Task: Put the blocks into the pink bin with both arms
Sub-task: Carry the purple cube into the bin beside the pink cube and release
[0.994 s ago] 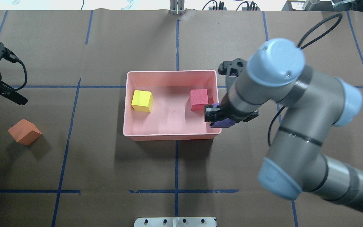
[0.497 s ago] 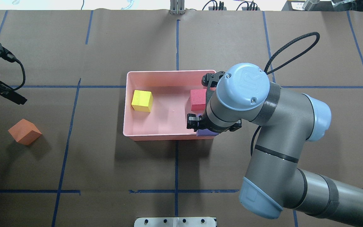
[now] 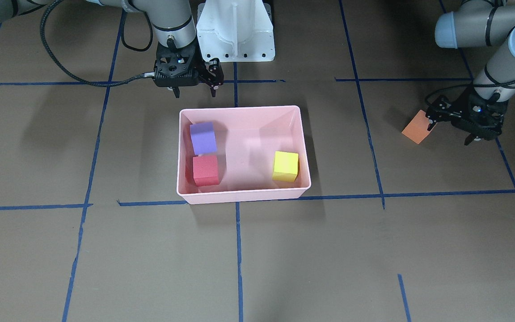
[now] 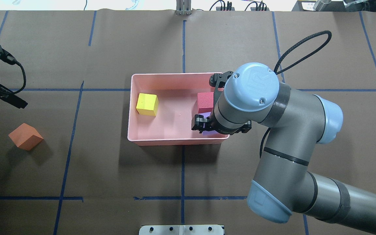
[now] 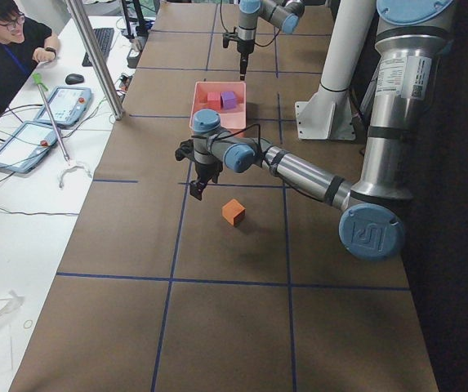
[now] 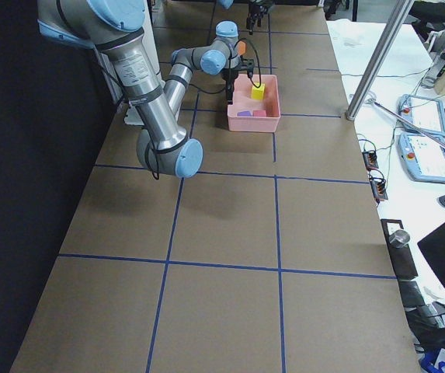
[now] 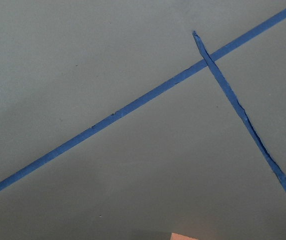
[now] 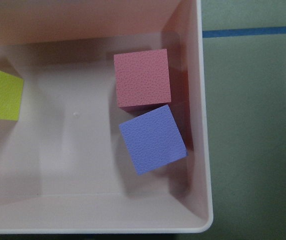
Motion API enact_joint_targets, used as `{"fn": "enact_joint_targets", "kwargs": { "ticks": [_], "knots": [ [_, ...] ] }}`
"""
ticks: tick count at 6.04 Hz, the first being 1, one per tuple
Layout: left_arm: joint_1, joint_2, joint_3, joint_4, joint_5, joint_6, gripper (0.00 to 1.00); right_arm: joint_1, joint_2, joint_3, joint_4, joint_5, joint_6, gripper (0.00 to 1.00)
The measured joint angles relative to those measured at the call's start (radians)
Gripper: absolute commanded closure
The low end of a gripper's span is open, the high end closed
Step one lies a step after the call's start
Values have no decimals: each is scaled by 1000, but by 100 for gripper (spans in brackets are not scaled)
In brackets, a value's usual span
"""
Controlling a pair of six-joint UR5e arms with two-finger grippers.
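The pink bin stands mid-table. In it lie the purple block, the red block touching it, and the yellow-green block at the other end. The right wrist view shows the purple block lying free beside the red block, near the bin's wall. My right gripper is open and empty above the bin's robot-side end. The orange block sits on the table outside the bin. My left gripper hovers right beside it, open and empty.
Blue tape lines grid the brown table. The white pedestal base stands just behind the bin. In the overhead view my right arm's wrist covers the bin's right end. An operator and tablets sit at a side desk.
My right gripper moved from the bin's corner rim over its inside and let go of the purple block, which now lies in the bin by the red block. The left arm barely moved.
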Motion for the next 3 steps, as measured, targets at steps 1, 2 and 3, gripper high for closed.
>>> {"fn": "enact_joint_targets", "kwargs": {
  "ticks": [1,2,3],
  "knots": [
    [0,17,-2,-9,0,1,0,45,-7,8,-25,41,-54,1],
    [0,48,-7,-46,1,2,0,94,-30,31,-43,78,-122,1],
    [0,93,-5,-135,3,2,0,141,-76,71,-52,95,-220,1]
  ]
}}
